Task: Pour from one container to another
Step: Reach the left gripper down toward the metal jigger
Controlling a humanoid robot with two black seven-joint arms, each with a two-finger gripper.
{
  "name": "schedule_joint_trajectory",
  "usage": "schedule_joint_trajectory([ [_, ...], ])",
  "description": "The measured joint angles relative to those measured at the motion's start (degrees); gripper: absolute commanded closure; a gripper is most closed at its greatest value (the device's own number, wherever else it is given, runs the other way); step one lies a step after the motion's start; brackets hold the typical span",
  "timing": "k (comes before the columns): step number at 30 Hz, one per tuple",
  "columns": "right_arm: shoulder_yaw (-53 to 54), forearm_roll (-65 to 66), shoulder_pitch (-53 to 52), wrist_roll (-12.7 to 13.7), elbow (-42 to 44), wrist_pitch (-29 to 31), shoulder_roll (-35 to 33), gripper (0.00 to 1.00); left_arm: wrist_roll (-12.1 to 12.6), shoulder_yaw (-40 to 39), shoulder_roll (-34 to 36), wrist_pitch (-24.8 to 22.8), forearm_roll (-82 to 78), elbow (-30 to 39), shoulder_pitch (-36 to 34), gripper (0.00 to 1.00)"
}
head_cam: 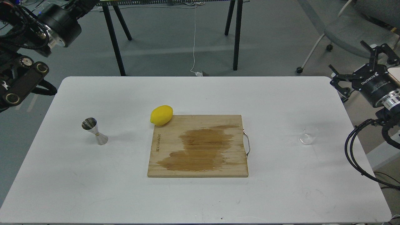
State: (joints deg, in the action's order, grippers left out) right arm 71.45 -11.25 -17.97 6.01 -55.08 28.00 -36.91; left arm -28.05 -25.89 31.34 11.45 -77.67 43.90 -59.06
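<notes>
1. Wooden cutting board [198, 147] lies flat mid-table, taken as landmark. A dark wet-looking stain covers much of its centre; a metal handle [247, 144] sits on its right edge.
2. Glass cup [307, 136], clear and small, stands upright on the table well right of the board, about level with the board's middle. Contents cannot be told.
3. Steel jigger [94, 131], hourglass-shaped, stands well left of the board, at about the same depth as the cup. It looks tilted, the upper cone leaning left. Board lies directly between cup and jigger.
4. Lemon [161, 115], yellow, rests at the board's far left corner, overlapping the edge.
5. Right gripper [356, 67] hangs off the table's right edge, beyond and right of the cup, well apart from it. Fingers spread wide, holding nothing.
6. Left gripper [47, 89] sits off the table's far left corner, beyond and left of the jigger, well apart. Seen dark and partly cropped; whether the fingers are spread or closed, cannot tell.
7. White table [200, 200], rounded corners, bare apart from the items above.
8. Beyond the board: grey floor, black table legs [113, 37], a white cable [194, 37] running down to the floor, and a grey wheeled chair [343, 31] at far right.
</notes>
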Motion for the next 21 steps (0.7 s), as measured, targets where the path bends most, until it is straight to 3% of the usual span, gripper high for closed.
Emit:
schedule_joint_trajectory([
  [6, 0.00, 0.00, 0.12, -0.20, 0.59, 0.00, 0.00, 0.01, 0.02, 0.91, 5.58, 14.74, -9.56, 1.83, 7.97, 0.00],
  [15, 0.32, 0.01, 0.04, -0.20, 2.09, 0.00, -0.10, 0.01, 0.06, 1.20, 20.06, 16.56, -10.48, 8.07, 27.08, 0.02],
  [21, 0.32, 0.01, 0.20, -0.19, 4.39, 0.00, -0.10, 0.01, 0.05, 1.15, 22.61, 16.57, -10.48, 9.16, 39.04, 0.02],
])
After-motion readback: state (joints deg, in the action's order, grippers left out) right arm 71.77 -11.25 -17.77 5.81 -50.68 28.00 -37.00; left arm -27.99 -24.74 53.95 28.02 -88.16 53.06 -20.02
